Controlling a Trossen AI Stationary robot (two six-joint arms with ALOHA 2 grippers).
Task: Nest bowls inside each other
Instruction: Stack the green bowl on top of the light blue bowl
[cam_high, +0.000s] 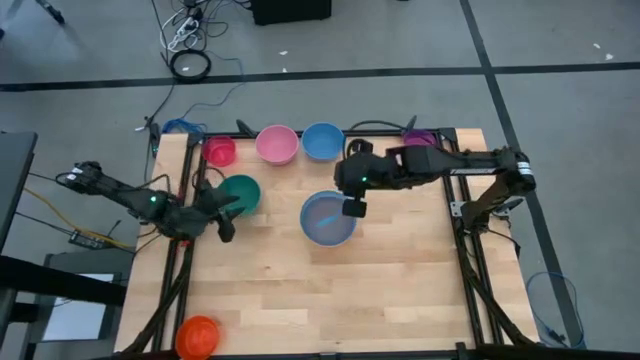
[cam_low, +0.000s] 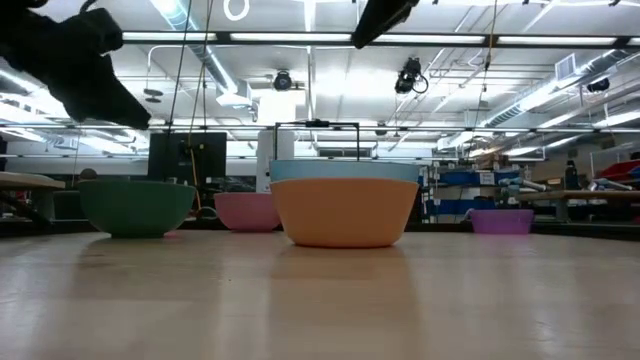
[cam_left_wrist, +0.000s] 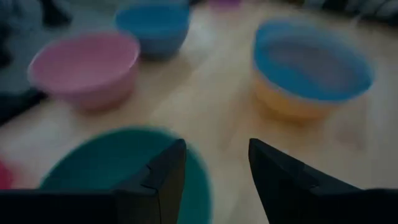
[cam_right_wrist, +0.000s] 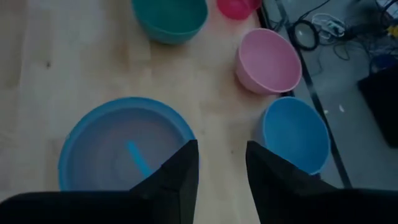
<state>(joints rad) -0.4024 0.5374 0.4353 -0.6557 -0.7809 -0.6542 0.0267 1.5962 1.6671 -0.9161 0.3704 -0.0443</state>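
Observation:
In the table's middle a blue bowl (cam_high: 328, 220) sits inside an orange one (cam_low: 345, 215). My right gripper (cam_right_wrist: 222, 168) hangs open above its far right rim (cam_high: 352, 208), with nothing between its fingers. A dark green bowl (cam_high: 241, 192) stands left of the middle. My left gripper (cam_left_wrist: 214, 180) is open, raised just near-left of that bowl (cam_high: 224, 222), and empty. Along the far edge stand a magenta bowl (cam_high: 219, 151), a pink bowl (cam_high: 277, 144), a light blue bowl (cam_high: 323, 141) and a purple bowl (cam_high: 418, 137). Another orange bowl (cam_high: 200, 336) rests at the near left corner.
Bare wooden tabletop (cam_high: 380, 290) spreads across the near half and the right side. Cables and a dark box lie on the floor beyond the far edge (cam_high: 190, 60). Both arms' bases flank the table.

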